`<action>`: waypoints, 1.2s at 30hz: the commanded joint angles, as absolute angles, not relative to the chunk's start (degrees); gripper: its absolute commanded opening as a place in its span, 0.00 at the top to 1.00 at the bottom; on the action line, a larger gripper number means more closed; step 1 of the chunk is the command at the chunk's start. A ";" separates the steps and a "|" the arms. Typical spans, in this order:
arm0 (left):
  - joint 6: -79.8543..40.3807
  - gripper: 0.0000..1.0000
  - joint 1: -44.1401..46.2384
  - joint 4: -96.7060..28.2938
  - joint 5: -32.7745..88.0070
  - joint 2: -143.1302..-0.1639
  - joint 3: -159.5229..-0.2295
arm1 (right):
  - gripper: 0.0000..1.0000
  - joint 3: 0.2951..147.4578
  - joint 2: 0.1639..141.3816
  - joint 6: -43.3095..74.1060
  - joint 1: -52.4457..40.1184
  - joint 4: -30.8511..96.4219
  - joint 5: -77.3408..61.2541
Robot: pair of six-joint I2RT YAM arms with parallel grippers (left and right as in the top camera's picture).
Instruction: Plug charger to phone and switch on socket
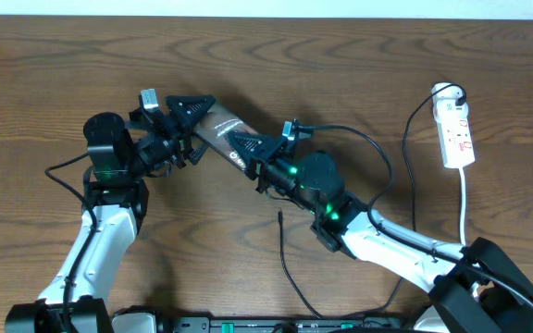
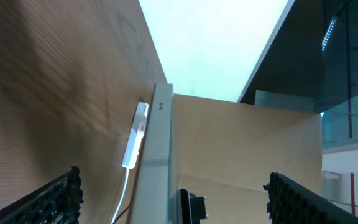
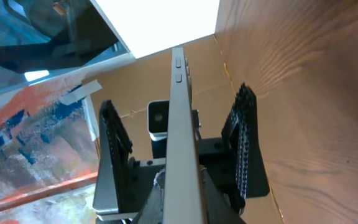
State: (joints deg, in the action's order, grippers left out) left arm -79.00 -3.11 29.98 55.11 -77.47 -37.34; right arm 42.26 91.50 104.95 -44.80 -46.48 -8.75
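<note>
Overhead: right gripper clenched on one end of the flat dark brown-black rectangular smartphone, which is held flat. Left gripper jaws spread wide, straddling the smartphone's other end, pads clear of both faces. Thin black charger cable lies loose on the table, tip near the right jaws on their wrist side. Short white power strip sits well apart from both jaws.

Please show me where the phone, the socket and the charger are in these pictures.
phone (image 1: 218, 128): overhead view, middle of its brown face.
socket (image 1: 458, 135): overhead view, middle of the white strip.
charger (image 1: 280, 231): overhead view, cable just below its tip.
</note>
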 commanded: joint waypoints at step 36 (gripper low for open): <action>-77.41 0.64 -3.16 23.62 51.33 -77.14 -37.34 | 0.99 43.11 91.09 105.16 -48.36 -43.92 -6.04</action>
State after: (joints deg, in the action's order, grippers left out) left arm -77.95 -3.11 23.44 52.10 -77.47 -37.19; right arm 42.26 91.50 105.10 -47.18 -43.09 -6.96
